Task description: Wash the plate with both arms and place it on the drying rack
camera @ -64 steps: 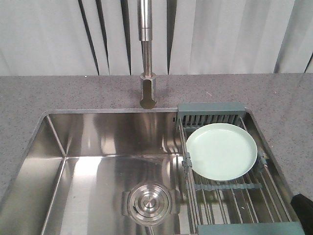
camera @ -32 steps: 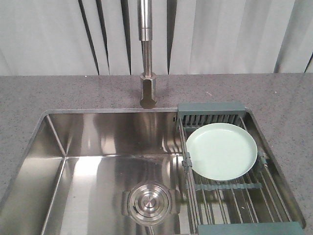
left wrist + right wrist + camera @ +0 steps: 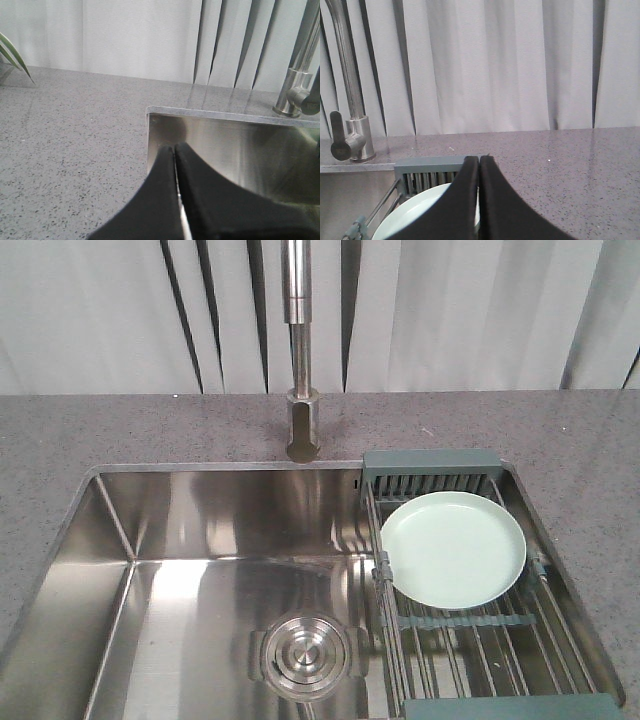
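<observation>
Left gripper [image 3: 174, 150]: black fingers pressed together with only a hairline seam between them, holding nothing; it hangs above the near-left corner of the sink [image 3: 210, 150], counter to its left.
Sink: steel basin, round drain [image 3: 306, 655] in the floor, no water visible; tap [image 3: 299, 350] behind it.
Plate [image 3: 453, 548]: pale green, lying flat on the wire rods of the drying rack [image 3: 480, 640], just in front of the rack's slotted end compartment.
Right gripper [image 3: 479, 165]: fingers closed tight against each other, empty; the plate sits just below and beyond its fingertips, the rack's end compartment straight ahead.
Step in hand: judged as either the very start or the very end, with neither arm on the plate.
Next move: if washing remains, the right fingers need to part, drop to the plate's rim and close on it.
</observation>
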You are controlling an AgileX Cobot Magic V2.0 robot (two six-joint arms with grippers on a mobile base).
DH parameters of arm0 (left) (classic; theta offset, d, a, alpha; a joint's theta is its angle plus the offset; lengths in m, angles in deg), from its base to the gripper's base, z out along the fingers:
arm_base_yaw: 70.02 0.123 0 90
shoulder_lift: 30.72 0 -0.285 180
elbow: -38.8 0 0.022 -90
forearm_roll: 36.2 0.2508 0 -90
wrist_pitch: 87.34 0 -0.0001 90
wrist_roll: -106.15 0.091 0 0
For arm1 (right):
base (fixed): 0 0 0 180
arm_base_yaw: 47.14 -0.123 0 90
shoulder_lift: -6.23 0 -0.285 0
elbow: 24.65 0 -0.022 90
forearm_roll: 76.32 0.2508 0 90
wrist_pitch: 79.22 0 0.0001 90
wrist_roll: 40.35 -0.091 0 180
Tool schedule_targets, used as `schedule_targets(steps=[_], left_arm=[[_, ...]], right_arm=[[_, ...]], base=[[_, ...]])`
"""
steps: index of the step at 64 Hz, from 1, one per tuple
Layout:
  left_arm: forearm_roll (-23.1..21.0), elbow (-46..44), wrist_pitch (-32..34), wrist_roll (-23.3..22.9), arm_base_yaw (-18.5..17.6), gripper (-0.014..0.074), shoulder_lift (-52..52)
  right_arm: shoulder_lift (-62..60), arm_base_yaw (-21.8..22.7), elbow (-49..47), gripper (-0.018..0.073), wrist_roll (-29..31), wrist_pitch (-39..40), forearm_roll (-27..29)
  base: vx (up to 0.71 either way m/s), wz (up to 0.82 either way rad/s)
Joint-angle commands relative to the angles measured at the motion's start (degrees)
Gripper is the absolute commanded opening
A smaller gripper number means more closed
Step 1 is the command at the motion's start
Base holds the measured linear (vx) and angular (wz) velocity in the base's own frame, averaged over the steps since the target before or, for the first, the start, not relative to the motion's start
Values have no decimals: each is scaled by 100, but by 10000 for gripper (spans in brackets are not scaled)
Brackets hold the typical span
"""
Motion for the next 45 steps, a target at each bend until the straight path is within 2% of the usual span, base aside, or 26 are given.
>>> schedule_targets(steps=[1,45], left_arm=[[-46,-150,437,-28,18,-6,85],[-46,-150,437,-28,18,-6,85]], right_arm=[[-20,35,8,-4,21,455,-13],[-20,35,8,-4,21,435,-13]], base=[[0,0],[0,0]])
